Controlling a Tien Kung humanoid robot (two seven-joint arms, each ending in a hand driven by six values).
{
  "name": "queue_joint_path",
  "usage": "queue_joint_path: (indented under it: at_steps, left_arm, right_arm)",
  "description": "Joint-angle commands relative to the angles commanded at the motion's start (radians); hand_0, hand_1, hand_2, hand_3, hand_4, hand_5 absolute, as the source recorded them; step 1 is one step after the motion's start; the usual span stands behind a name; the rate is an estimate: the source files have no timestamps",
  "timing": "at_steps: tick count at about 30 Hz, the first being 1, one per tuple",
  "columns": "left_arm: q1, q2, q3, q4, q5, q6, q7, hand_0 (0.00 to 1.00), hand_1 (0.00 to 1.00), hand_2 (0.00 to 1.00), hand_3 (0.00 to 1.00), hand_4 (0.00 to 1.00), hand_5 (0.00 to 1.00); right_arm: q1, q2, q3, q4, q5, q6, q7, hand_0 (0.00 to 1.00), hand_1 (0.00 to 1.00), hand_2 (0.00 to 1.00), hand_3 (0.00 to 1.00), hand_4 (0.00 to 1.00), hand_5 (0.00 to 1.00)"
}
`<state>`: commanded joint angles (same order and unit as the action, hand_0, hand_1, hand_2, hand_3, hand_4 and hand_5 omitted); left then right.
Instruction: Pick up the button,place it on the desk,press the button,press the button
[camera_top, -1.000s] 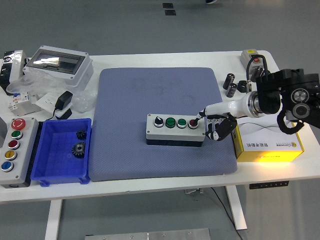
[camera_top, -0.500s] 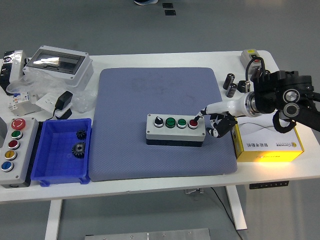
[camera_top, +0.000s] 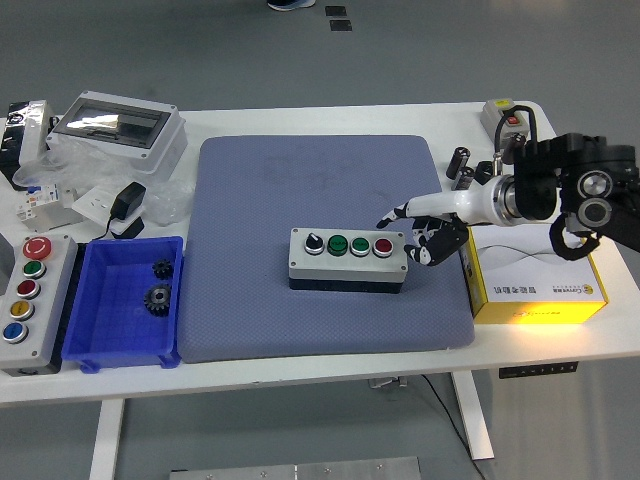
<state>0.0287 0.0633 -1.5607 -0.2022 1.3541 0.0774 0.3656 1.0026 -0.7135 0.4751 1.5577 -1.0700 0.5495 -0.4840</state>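
White surface (camera_top: 330, 365) carrying a large blue-grey mat (camera_top: 300, 200) at its centre, the landmark for all positions below. On the mat, toward its front right, lies the button box (camera_top: 347, 258), a grey housing with a black selector knob, two green buttons and one red button (camera_top: 383, 245) in a row, the red one at the right end. Left of the mat stands a blue bin (camera_top: 95, 305) holding two dark gears (camera_top: 157, 295); further left, at the surface's edge, lies a second control box (camera_top: 25, 290) with red, green, yellow and blue buttons. Behind the mat's left corner sits a grey enclosure with a clear lid (camera_top: 120, 125). Right of the mat lies a yellow-and-white carton (camera_top: 540, 280). The right arm enters from the right, above the carton; its right hand (camera_top: 425, 225) hangs over the mat's right edge, just beside the box's right end, one white finger (camera_top: 400, 212) extended above the red button and apart from it, the remaining dark fingers curled, holding nothing.
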Motion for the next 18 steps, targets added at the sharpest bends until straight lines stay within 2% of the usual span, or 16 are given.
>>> queue_joint_path:
  at_steps: [4, 8, 11, 15, 16, 18]
  left_arm:
    - [0.002, -0.002, 0.001, 0.0, -0.003, 0.0, 0.0, 0.638, 0.542, 0.621, 0.581, 0.622, 0.105]
    - [0.009, -0.009, 0.003, 0.0, -0.005, 0.0, 0.0, 0.638, 0.542, 0.621, 0.581, 0.622, 0.105]
    - [0.013, -0.015, 0.004, 0.001, -0.008, 0.0, -0.002, 0.638, 0.542, 0.621, 0.58, 0.622, 0.104]
    - [0.018, -0.019, 0.011, 0.004, -0.013, -0.001, -0.006, 0.638, 0.542, 0.621, 0.58, 0.622, 0.104]
    - [0.018, -0.019, 0.01, 0.004, -0.012, -0.001, -0.007, 0.638, 0.543, 0.621, 0.581, 0.623, 0.104]
    - [0.019, -0.02, 0.01, 0.005, -0.01, -0.003, -0.009, 0.638, 0.543, 0.621, 0.581, 0.623, 0.104]
  right_arm:
    - [-0.081, -0.012, 0.134, 0.031, -0.06, 0.007, -0.006, 0.009, 0.096, 0.268, 0.956, 0.242, 0.082]
    - [-0.193, 0.056, 0.29, 0.044, -0.157, -0.065, 0.044, 0.009, 0.096, 0.268, 0.956, 0.242, 0.082]
    - [-0.291, 0.127, 0.404, 0.043, -0.239, -0.149, 0.112, 0.011, 0.095, 0.269, 0.945, 0.247, 0.081]
    - [-0.433, 0.235, 0.563, 0.02, -0.325, -0.299, 0.229, 0.011, 0.095, 0.269, 0.945, 0.247, 0.081]
    - [-0.465, 0.261, 0.599, 0.01, -0.319, -0.335, 0.259, 0.011, 0.104, 0.29, 0.931, 0.369, 0.22]
    - [-0.54, 0.317, 0.675, -0.015, -0.28, -0.421, 0.335, 0.011, 0.104, 0.29, 0.931, 0.369, 0.22]
